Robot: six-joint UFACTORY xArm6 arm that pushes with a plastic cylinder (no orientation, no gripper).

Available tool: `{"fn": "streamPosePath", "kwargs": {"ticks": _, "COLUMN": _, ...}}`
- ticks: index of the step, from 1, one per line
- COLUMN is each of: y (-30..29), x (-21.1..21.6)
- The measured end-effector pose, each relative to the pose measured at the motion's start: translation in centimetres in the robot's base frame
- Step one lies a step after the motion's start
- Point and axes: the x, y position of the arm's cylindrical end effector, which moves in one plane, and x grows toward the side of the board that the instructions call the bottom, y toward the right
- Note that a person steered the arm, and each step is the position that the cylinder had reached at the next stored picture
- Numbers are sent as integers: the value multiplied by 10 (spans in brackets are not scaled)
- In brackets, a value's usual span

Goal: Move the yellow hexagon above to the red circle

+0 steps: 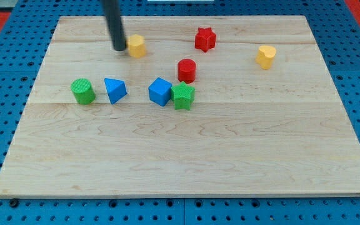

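The yellow hexagon [136,45] lies near the view's top, left of centre. The red circle [187,70] lies below and to the right of it, near the board's middle. My tip [119,47] is at the hexagon's left side, touching it or nearly so. The dark rod rises from there out of the view's top.
A red star [205,39] lies above and right of the red circle. A yellow heart-like block [266,56] is at the right. A green cylinder [83,91], blue triangle [114,90], blue cube [160,91] and green star [182,95] form a row. The wooden board [180,162] sits on a blue pegboard.
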Motion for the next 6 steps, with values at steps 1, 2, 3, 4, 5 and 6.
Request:
{"fn": "streamPosePath", "kwargs": {"ticks": 1, "y": 53, "x": 4}}
{"fn": "streamPosePath", "kwargs": {"ticks": 2, "y": 21, "x": -21}}
{"fn": "streamPosePath", "kwargs": {"ticks": 3, "y": 68, "x": -32}}
{"fn": "streamPosePath", "kwargs": {"ticks": 4, "y": 81, "x": -13}}
{"fn": "streamPosePath", "kwargs": {"ticks": 5, "y": 87, "x": -7}}
{"fn": "streamPosePath", "kwargs": {"ticks": 6, "y": 97, "x": -49}}
